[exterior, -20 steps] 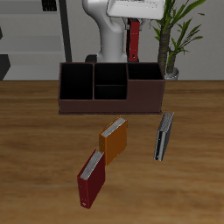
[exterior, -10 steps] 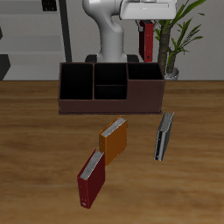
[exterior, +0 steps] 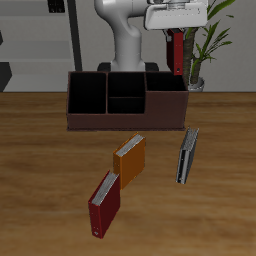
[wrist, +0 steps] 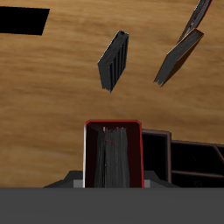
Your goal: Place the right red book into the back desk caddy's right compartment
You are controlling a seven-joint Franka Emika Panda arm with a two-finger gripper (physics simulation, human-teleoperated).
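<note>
My gripper (exterior: 175,32) is shut on the right red book (exterior: 176,55), which hangs upright from the fingers high above the table. It hovers over the far end of the back desk caddy (exterior: 127,118), just above and slightly behind the right compartment (exterior: 166,83), without touching it. The compartment is black inside and holds nothing. In the wrist view the held book (wrist: 114,156) shows end-on with its page edges, and part of the caddy (wrist: 184,157) lies beside it.
The other red book (exterior: 104,204) lies near the table's front edge. An orange book (exterior: 130,160) and a dark grey book (exterior: 187,155) lie mid-table. A potted plant (exterior: 202,45) stands close beside the held book. The robot's base (exterior: 125,45) is behind the caddy.
My gripper has carried the red book sideways toward the plant, from the inner edge of the caddy's end compartment to near its outer end, and slightly lower. The books on the table have not moved.
</note>
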